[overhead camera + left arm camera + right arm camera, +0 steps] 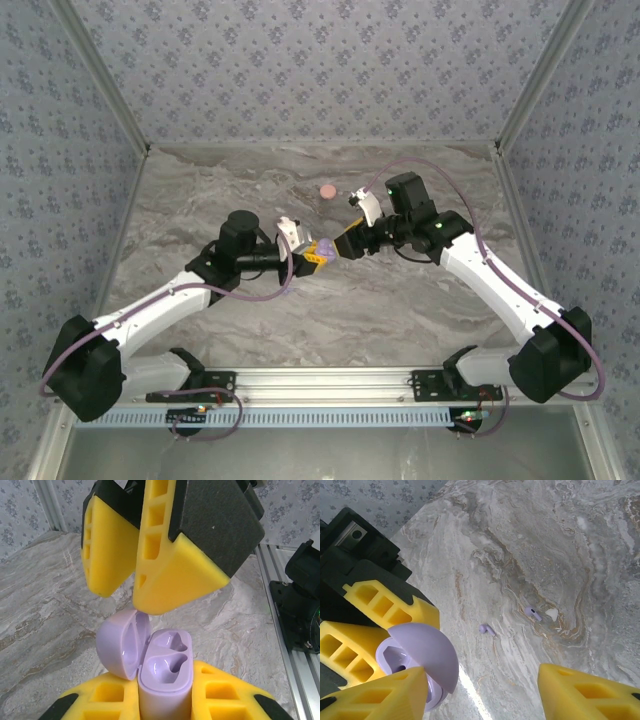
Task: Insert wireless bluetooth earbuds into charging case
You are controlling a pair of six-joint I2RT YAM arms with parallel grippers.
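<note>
While no earbud is yet seated, the left gripper (167, 696) is seen clamped tight on the lower body of a lavender charging case (165, 672). The case is held upright, with its lid (122, 642) hinged open to the left. Both wells inside are seen to be empty.

Just above the lid, the right gripper (129, 594) is poised with its broad yellow fingers parted and nothing held between them. Whether one finger touches the lid cannot be told.

Further left, on the marble table (560, 540), two lavender earbuds (486, 629) are laid loose, near each other and well apart from the case. A small pale piece (551, 614) is set just beside the farther earbud (533, 613); what it is cannot be made out.

Several risks can be judged from here:
- The lid could be knocked shut, or the case tilted in its grip, if the right fingers were swung away carelessly, since they are so close.
- The earbuds are tiny and lie flat, so either could be flicked aside or pinched crookedly by such wide fingers.
- An earbud gripped askew would likely be jammed on the rim of its well, or dropped.
</note>
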